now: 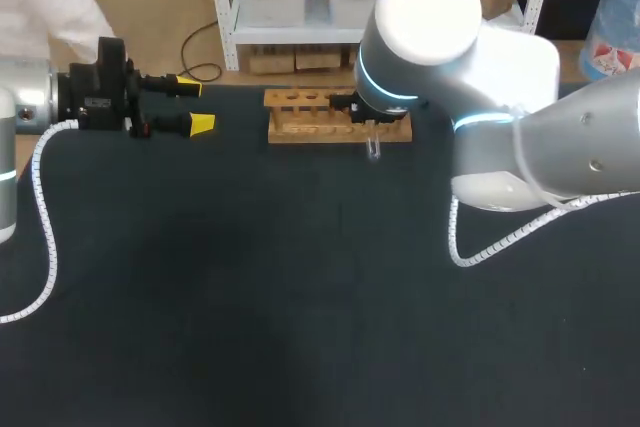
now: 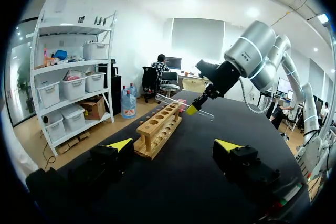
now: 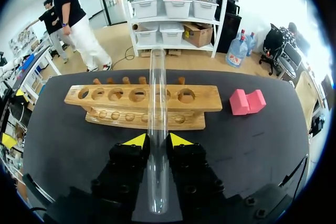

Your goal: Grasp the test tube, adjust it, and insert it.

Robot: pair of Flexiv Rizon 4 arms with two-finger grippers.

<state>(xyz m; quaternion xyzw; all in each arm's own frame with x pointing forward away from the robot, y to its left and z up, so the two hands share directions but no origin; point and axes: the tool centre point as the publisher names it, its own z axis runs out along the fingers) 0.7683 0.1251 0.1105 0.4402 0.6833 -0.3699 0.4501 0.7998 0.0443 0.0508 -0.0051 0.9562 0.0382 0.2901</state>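
the test tube is held between the yellow tips of the right gripper. its jaws are drawn narrow and pressed on the clear wall from both sides, at about mid-length. the tube lies along the fingers: one end reaches out ahead of the jaws, above the wooden rack, and the other trails back beneath the wrist. which end is the open one cannot be told for certain.

the tube is judged to be light, stiff and smooth-walled, so it is likely to slip or pivot in a two-point pinch and to crack if squeezed hard or knocked on the rack. a gentle grip is called for. the tube is best held away from the end to be inserted, so that end is left free, and it would have to be brought upright before it could go in.

a row of holes is seen in the rack's upper plate, just ahead of the jaws. every hole in view is empty; one is hidden behind the tube. a pink block lies beside the rack, ahead and off to one side.

the left gripper is held with its jaws wide apart and nothing between them, the rack lying ahead of it.
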